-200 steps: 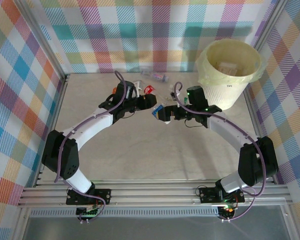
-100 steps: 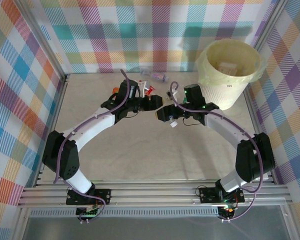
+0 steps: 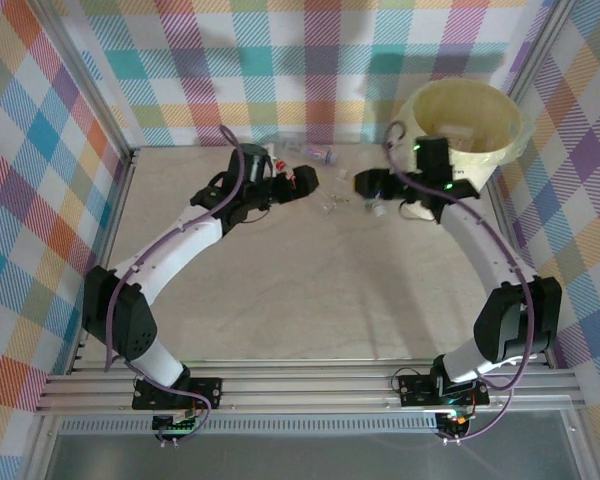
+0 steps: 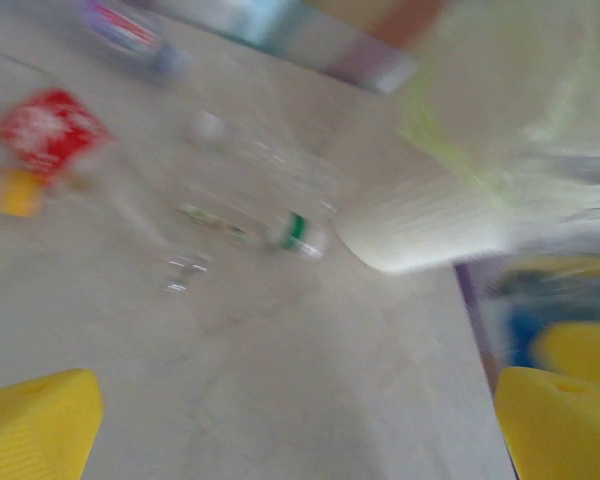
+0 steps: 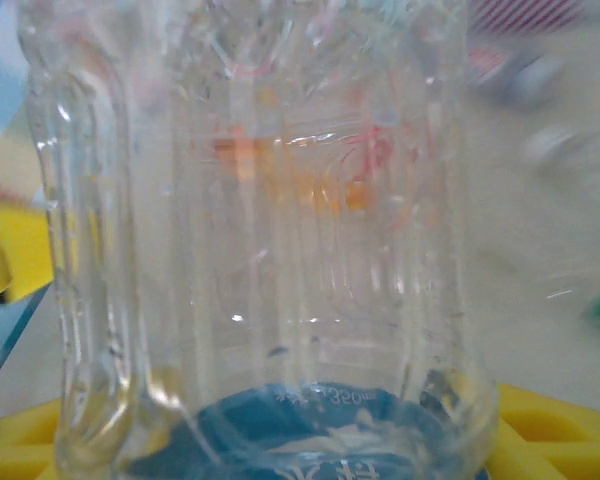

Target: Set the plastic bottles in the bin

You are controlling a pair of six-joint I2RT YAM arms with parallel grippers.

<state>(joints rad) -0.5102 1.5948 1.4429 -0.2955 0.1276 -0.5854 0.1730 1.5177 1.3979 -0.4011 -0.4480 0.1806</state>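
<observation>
Right wrist view: a clear bottle (image 5: 260, 250) with a blue label at its base sits between the yellow pads (image 5: 545, 430) of my right gripper (image 5: 280, 445). The pads are closed on it, so the grip is wide and loaded.

In the top view, that gripper is over the far part of the table (image 3: 310, 300), just left of the bin (image 3: 508, 140). It is beside the bin's wall, not over its mouth. The bin stands in the far right corner, lined with a yellowish bag.

In the left wrist view, my left gripper (image 4: 300, 430) is spread wide, its pads at the two lower corners with nothing between them. On the table ahead of it, to the left, lies a red-label bottle (image 4: 45, 135) with an orange cap. A green-banded bottle (image 4: 298, 232), clear, lies near the foot of the bin. This view is blurred and I cannot read finer detail.

In the top view, the left gripper is at the far centre-left of the table with the red-label bottle at its tip. I cannot tell whether they touch. Loose bottles (image 3: 335, 204) lie between the two grippers. Far bottles (image 3: 320, 154) lie along the checked wall (image 3: 280, 70), well apart from the bin.
</observation>
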